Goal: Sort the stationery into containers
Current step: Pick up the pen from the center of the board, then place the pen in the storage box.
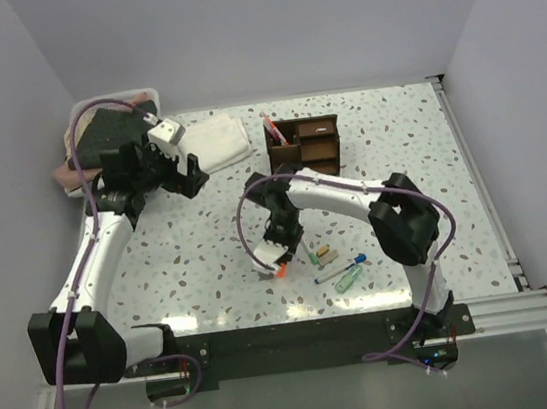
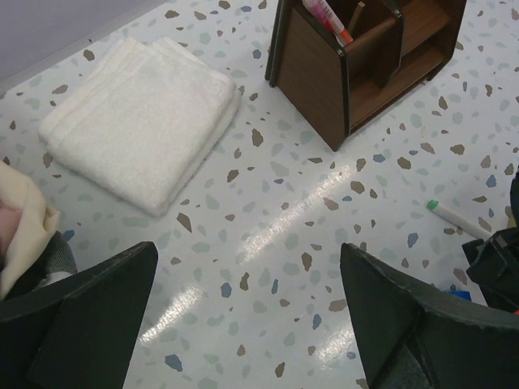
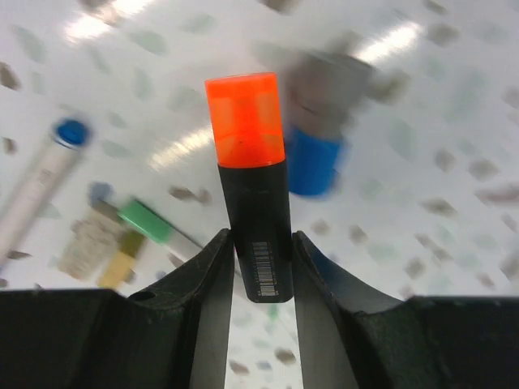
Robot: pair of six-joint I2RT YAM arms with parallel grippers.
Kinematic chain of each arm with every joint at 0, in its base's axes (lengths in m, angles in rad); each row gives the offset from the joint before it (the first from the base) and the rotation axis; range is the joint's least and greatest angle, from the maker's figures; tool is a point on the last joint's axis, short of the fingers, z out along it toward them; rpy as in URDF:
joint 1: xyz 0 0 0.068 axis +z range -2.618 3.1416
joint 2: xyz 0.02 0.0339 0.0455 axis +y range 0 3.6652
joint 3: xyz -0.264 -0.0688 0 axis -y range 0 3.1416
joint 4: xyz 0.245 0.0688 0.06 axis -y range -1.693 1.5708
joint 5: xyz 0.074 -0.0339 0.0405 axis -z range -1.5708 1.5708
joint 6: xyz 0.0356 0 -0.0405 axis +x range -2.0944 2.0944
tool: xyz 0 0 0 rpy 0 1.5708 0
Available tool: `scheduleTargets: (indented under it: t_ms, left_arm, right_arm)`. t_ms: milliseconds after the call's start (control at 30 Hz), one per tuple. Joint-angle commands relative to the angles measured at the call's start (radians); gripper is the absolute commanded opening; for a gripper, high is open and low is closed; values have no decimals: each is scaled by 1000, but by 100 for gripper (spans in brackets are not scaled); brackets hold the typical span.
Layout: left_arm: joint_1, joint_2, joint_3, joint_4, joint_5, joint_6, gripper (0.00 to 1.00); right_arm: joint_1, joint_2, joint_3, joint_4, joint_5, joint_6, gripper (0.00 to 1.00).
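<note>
R end effector clamped on highlighter — L end effector spread wide.

The left arm and right arm are built of white tubes and bulky black joint housings, bolted to a black base plate. Purple cables are looped along them. Black wedge-shaped fingers are fitted to the left tool and right tool.

Glossy speckled tabletop, wooden organiser, terry-cloth towel, plastic highlighter
</note>
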Motion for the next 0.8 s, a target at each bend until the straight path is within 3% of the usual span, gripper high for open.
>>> scheduleTargets:
  t_ms: [0, 200, 300, 467, 533, 767]
  left_arm:
    - [30, 36, 113, 34, 36, 22, 100]
    - [73, 127, 207, 77, 75, -32, 100]
    - [75, 185, 265, 86, 79, -61, 100]
    - [75, 289, 357, 89, 116, -147, 100]
    - [76, 314, 375, 92, 127, -167, 100]
    - [75, 457, 519, 43, 170, -181, 100]
  right_arm:
    - [-79, -44, 232, 5, -99, 219, 0]
    - [-182, -55, 369, 121, -225, 581, 0]
    - [-271, -64, 362, 364, -308, 909, 0]
    - [-418, -61, 271, 1004, -340, 1581, 0]
    - [-438, -37, 269, 1153, -313, 1679, 0]
    - [-476, 47, 294, 1286, -314, 1764, 0]
